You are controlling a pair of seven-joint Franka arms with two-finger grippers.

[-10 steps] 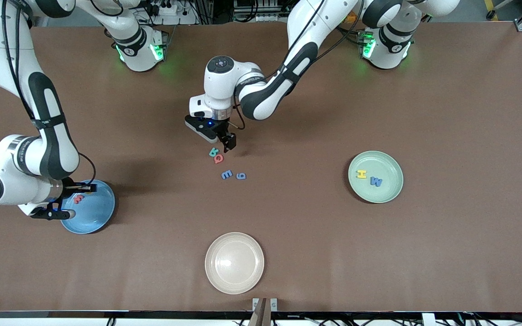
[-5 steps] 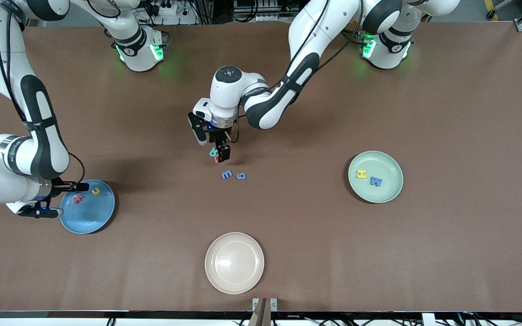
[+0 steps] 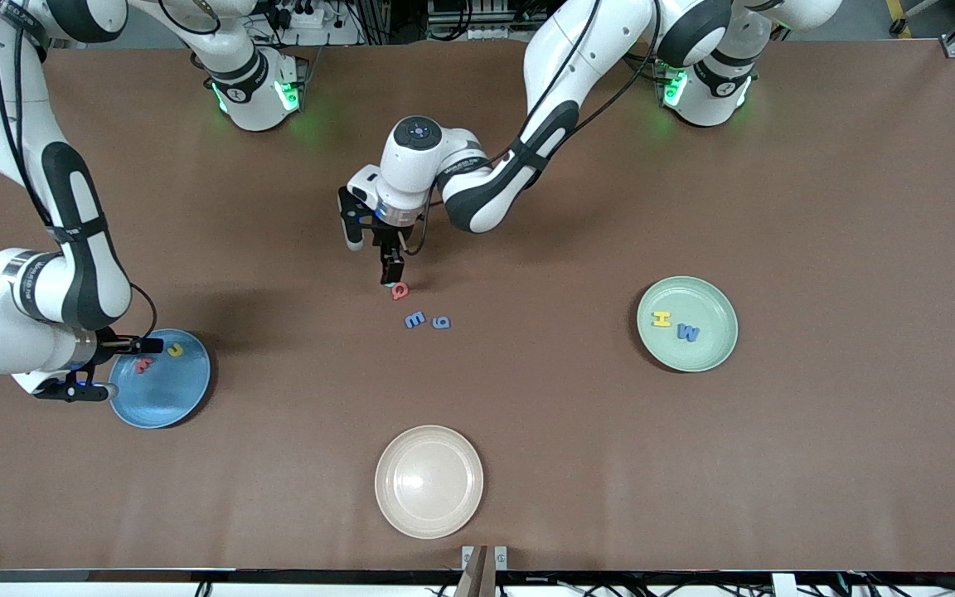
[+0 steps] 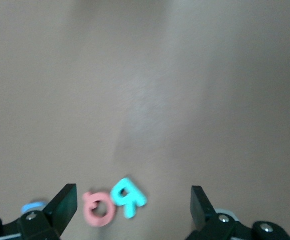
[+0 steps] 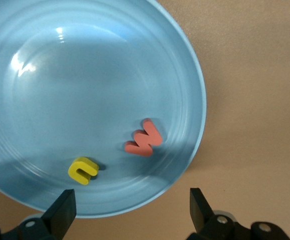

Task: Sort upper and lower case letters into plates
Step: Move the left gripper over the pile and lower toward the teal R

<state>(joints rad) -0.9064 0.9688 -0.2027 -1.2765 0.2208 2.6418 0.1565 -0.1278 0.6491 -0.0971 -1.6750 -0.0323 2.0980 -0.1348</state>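
Right tool (image 5: 129,212) just let go: yellow letter (image 5: 83,170) now in blue plate (image 5: 44,90), jaws wide. Left tool (image 4: 132,207), wide and empty, has dropped over the teal letter (image 4: 127,198) on the desk (image 3: 776,456) — next pick.

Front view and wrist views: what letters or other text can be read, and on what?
"H": yellow letter shape in the pale green round plate.
"E": blue letter shape on the brown table.
"R": teal letter shape on the table.
Other letter shapes cannot be read surely; no labels legible.
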